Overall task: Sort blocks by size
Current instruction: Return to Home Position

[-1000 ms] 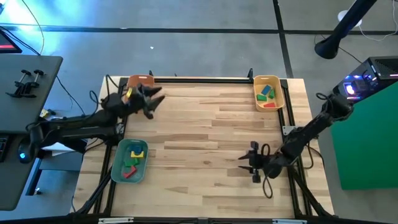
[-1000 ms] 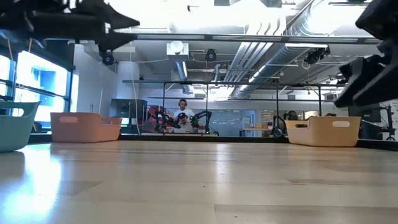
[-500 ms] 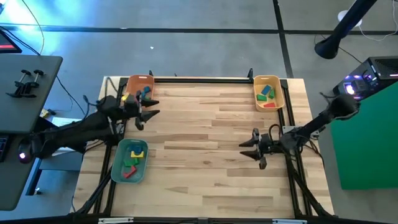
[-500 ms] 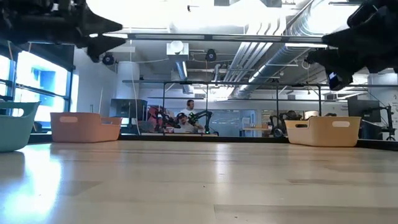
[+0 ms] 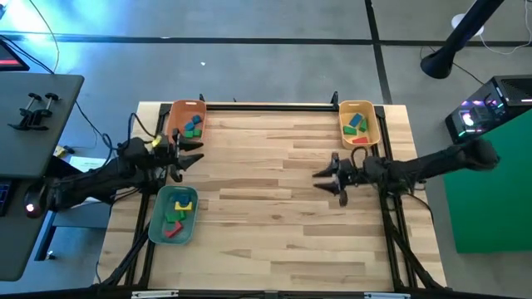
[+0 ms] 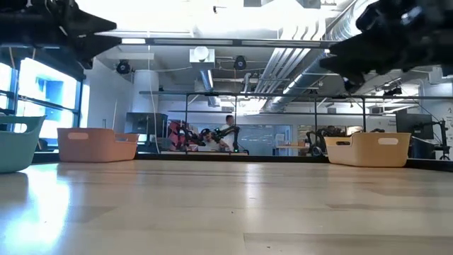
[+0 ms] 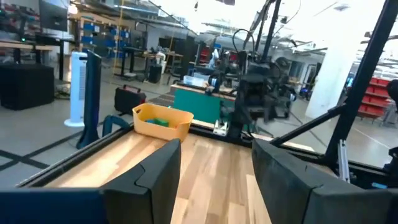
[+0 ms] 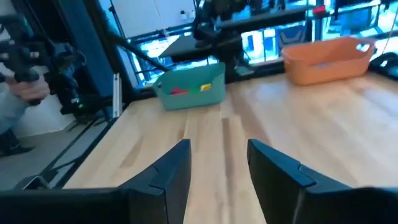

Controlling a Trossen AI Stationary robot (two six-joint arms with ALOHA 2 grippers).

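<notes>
On the wooden table (image 5: pixel 274 208), back left corner: orange tray (image 5: pixel 187 104) (image 6: pixel 95 145) (image 8: pixel 329 59). Contents: blocks (image 5: pixel 193 126), green and blue, lying close together.

Back right corner of the table: yellow tray (image 5: pixel 357 103) (image 6: pixel 368 150) (image 7: pixel 163 122). Contents: more blocks, one blue, two green and one red, in a row from the table's back edge toward its middle.

Left edge of the table, toward the front: green tray (image 5: pixel 155 214) (image 6: pixel 15 145) (image 8: pixel 189 88). Contents: blocks in yellow, green and red. The right wrist view shows a red and a yellow one above its wall.

From table height the tray walls hide all the blocks.

Left gripper (image 5: pixel 187 158) (image 7: pixel 216 152): above the table's left edge, between the orange tray and the green tray, just beside the orange one. Fingers spread apart, nothing between them.

Right gripper (image 5: pixel 327 181) (image 8: pixel 219 155): above the table's right half, near the yellow tray on the side toward the table's middle. Fingers parted, holding nothing.

Around the table: a grey side desk (image 5: pixel 41 141) off its left edge, with black clamps (image 5: pixel 33 110) on it. A person (image 6: pixel 228 132) stands far back in the room behind the table.
</notes>
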